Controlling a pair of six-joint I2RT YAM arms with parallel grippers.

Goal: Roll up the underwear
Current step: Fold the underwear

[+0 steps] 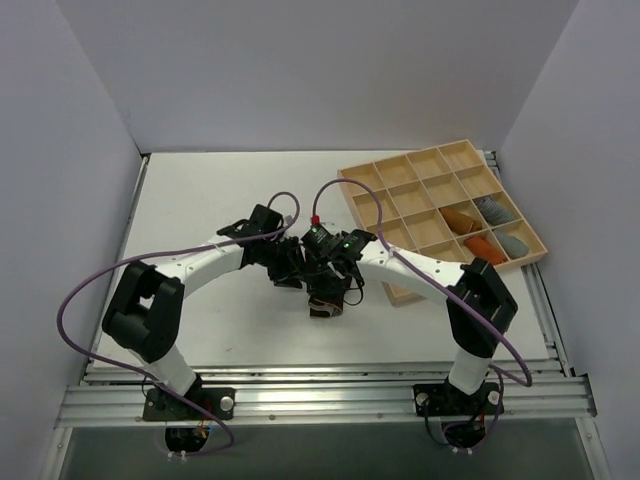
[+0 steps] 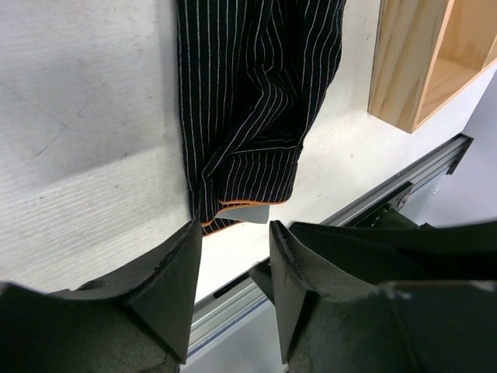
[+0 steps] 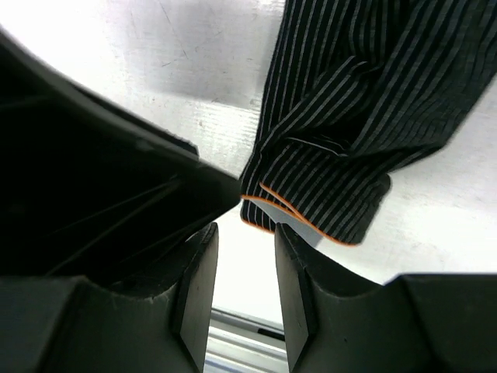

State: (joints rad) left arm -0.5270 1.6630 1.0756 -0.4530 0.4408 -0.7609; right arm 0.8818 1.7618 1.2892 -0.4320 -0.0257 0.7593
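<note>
Roll not started: underwear [image 2: 248, 101] flat on table [image 2: 78, 116] beside tray [image 2: 396, 78], left gripper [image 2: 235, 233] and right gripper [image 3: 245, 233] both parted, empty (hovering at its edge); next likely pinch that edge.

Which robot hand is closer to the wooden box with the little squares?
Right. The right gripper hangs just left of the wooden tray's near corner. The left gripper sits farther left, beyond the right one. Both are at the edge of the striped underwear.
</note>
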